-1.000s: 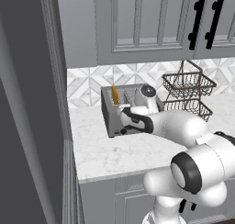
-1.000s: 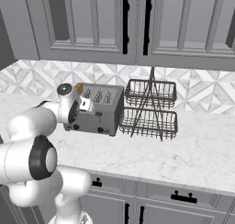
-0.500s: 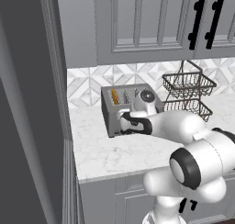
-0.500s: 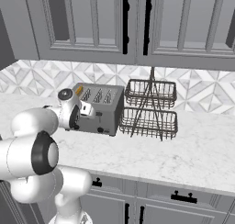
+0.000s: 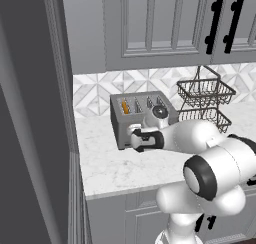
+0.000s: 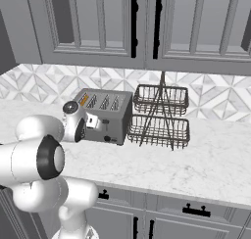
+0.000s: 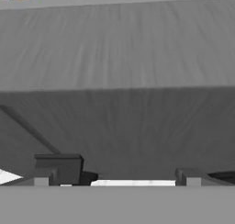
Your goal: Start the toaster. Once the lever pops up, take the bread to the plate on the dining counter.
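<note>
Toaster (image 5: pixel 141 117) being started, I judge: bread (image 5: pixel 125 107) has sunk into the slot at its 9 o'clock end, and my gripper (image 5: pixel 129 138), fingers spread wide and empty, is against the front face. Lever pop-up and carry to the plate remain.

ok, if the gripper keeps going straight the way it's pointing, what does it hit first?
Most likely the toaster: its grey metal front wall lies straight ahead of the open gripper, very close. Exact gap is hard to judge.
</note>
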